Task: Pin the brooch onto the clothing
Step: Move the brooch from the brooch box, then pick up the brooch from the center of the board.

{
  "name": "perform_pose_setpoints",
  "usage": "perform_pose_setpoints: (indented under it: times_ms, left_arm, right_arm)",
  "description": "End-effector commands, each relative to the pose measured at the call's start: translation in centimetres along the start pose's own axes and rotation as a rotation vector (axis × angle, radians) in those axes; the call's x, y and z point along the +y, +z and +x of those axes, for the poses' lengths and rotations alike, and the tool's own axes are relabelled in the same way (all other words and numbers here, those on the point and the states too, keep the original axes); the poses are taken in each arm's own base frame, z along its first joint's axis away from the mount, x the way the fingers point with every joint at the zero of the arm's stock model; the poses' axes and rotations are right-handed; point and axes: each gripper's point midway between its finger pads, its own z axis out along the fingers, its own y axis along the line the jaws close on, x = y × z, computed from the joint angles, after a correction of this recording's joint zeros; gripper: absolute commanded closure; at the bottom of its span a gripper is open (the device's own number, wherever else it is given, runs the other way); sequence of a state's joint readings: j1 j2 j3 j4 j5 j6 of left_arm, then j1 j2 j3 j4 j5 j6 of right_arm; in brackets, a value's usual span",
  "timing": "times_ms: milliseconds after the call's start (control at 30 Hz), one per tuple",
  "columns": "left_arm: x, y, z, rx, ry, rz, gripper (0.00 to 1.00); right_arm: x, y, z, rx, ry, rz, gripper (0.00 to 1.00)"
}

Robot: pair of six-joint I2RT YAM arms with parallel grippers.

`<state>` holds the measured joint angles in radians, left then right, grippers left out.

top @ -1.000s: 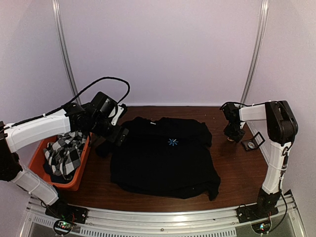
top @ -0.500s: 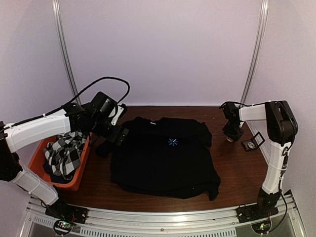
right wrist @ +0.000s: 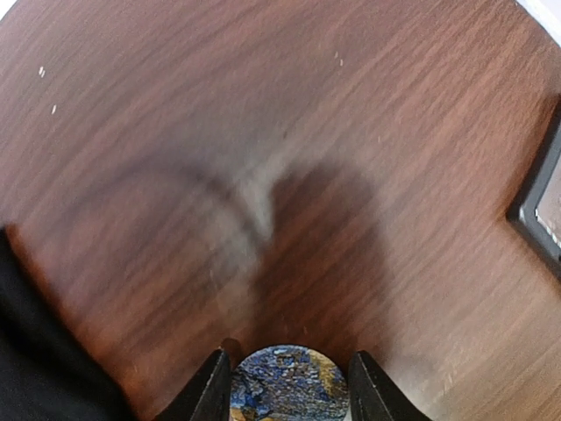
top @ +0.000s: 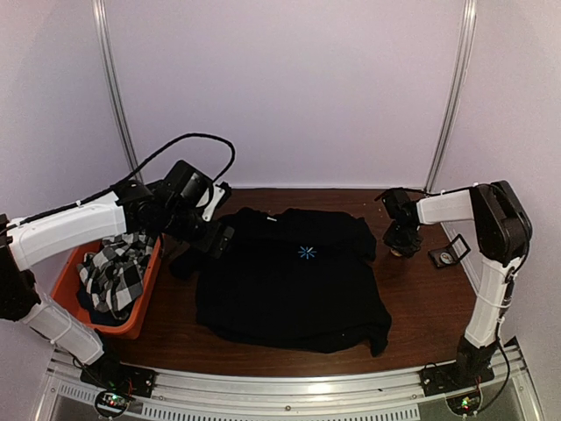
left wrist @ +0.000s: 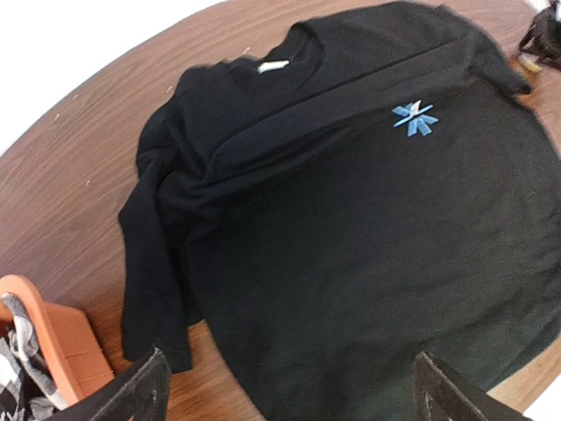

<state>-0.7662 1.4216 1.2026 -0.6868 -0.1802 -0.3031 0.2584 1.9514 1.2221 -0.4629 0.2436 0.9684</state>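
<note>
**While the brooch sits in the right gripper, the T-shirt lies unpinned**

As the top view shows, the black T-shirt [top: 294, 289] lies spread flat on the brown wooden surface [top: 429, 298], collar toward the far wall, with its light-blue starburst print [top: 307, 253] facing up on the chest. The right gripper [top: 401, 246] hangs just off the shirt's right-hand sleeve, above bare wood. In its wrist view the fingers are partly closed on a round brooch [right wrist: 280, 379] with a mottled blue-and-gold face, and the disc fills the gap between them. A small black framed object [top: 447, 254] rests on the surface near that arm.

The left gripper [top: 215, 239] stands over the opposite shoulder of the garment with its jaws spread wide and nothing between them. Its wrist view looks down across the collar, the bunched sleeve and the print [left wrist: 415, 118]. An orange bin [top: 131, 326] at the left edge holds a black-and-white checked cloth [top: 110, 272].

Judged from this layout, the pick-up stage is complete, since the brooch is off the surface and in hand. What remains is carrying it over the fabric, placing it on the chest area and fastening it. No pin is visible on the shirt.
</note>
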Motion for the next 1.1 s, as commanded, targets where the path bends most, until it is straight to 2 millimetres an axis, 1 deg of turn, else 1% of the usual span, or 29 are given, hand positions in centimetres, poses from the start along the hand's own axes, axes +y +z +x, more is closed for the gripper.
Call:
perform_pose_setpoints:
  times_ms: [0, 100, 200, 300, 333, 367, 433, 467, 533, 633, 733, 800, 900, 967, 1033, 1067]
  left_arm:
    - [-4.0, -1.7, -4.7, -0.113, -0.032, 0.084, 0.02]
    - [-7.1, -0.6, -6.7, -0.124, -0.017, 0.138, 0.02]
    - [-10.6, 1.4, -8.6, -0.132, 0.005, 0.189, 0.02]
    - [-14.9, 3.1, -10.5, -0.169, 0.009, 0.305, 0.02]
    - [-16.5, 3.4, -11.0, -0.192, 0.01, 0.358, 0.02]
    - [-18.1, 3.9, -11.1, -0.201, 0.01, 0.422, 0.02]
    - [-20.6, 4.5, -11.3, -0.221, 0.008, 0.508, 0.02]
    - [-21.6, 5.0, -11.3, -0.226, 0.009, 0.54, 0.02]
    - [-23.3, 5.6, -11.4, -0.241, 0.006, 0.598, 0.02]
    - [-25.4, 6.2, -12.0, -0.235, -0.017, 0.683, 0.02]
    - [-27.1, 6.5, -12.7, -0.236, -0.038, 0.762, 0.02]
    - [-28.1, 6.6, -13.4, -0.257, -0.04, 0.798, 0.02]
    - [-29.6, 7.5, -14.0, -0.27, -0.029, 0.848, 0.03]
    - [-30.8, 7.3, -14.8, -0.311, -0.013, 0.92, 0.06]
    - [-32.1, 7.6, -14.9, -0.33, 0.007, 0.99, 0.1]
    - [-32.7, 8.1, -14.8, -0.321, 0.013, 1.02, 0.11]
  right_arm:
    - [-1.6, -0.3, 3.9, 0.086, -0.06, 0.016, 0.53]
    - [-1.9, -0.7, 5.0, 0.09, -0.09, 0.01, 0.53]
    - [-2.3, -1.4, 6.2, 0.089, -0.117, 0.0, 0.53]
    - [-2.9, -2.1, 7.4, 0.089, -0.132, -0.016, 0.53]
    - [-3.2, -2.2, 7.7, 0.09, -0.133, -0.021, 0.53]
    - [-3.5, -2.6, 8.0, 0.09, -0.133, -0.03, 0.53]
    - [-4.4, -3.1, 8.4, 0.089, -0.125, -0.039, 0.53]
    - [-4.5, -3.7, 8.2, 0.08, -0.115, -0.059, 0.52]
    - [-4.6, -5.3, 7.2, 0.044, -0.091, -0.099, 0.51]
    - [-5.0, -8.5, 5.1, -0.029, -0.066, -0.14, 0.44]
    - [-5.3, -10.4, 4.2, -0.042, -0.024, -0.193, 0.39]
    - [-5.3, -11.0, 4.2, -0.038, 0.003, -0.235, 0.38]
    - [-5.4, -11.0, 4.4, -0.038, 0.043, -0.278, 0.38]
    - [-5.9, -10.7, 4.6, -0.036, 0.067, -0.286, 0.38]
    - [-6.4, -10.4, 4.6, -0.044, 0.085, -0.294, 0.39]
    - [-6.9, -10.2, 4.7, -0.045, 0.095, -0.288, 0.39]
